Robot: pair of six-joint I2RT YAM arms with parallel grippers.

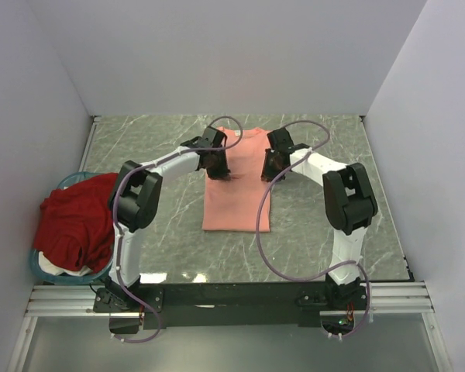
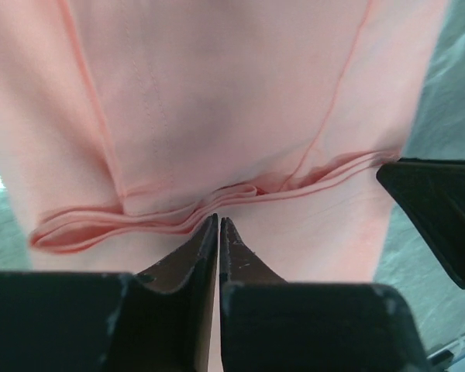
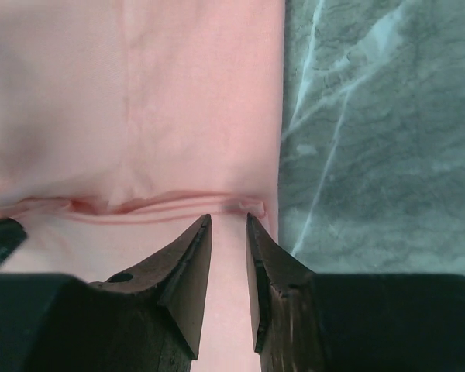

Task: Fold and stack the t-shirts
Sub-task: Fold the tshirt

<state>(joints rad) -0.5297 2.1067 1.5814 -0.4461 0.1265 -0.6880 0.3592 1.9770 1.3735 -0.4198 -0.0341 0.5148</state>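
A folded salmon-pink t-shirt (image 1: 236, 203) lies mid-frame. Over its upper part, the left gripper (image 2: 218, 222) is clenched and empty. The right gripper (image 3: 229, 221) is slightly parted and empty.

Your left arm (image 1: 139, 198) and right arm (image 1: 349, 198) both reach toward upper centre; left gripper (image 2: 218, 220) nearly closed, right gripper (image 3: 229, 219) slightly parted.

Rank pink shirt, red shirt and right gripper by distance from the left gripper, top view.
1. Pink shirt: centre of the table, right under the left gripper.
2. Right gripper: just to its right, at the same shirt's right edge.
3. Red shirt: far left, piled in the basket.
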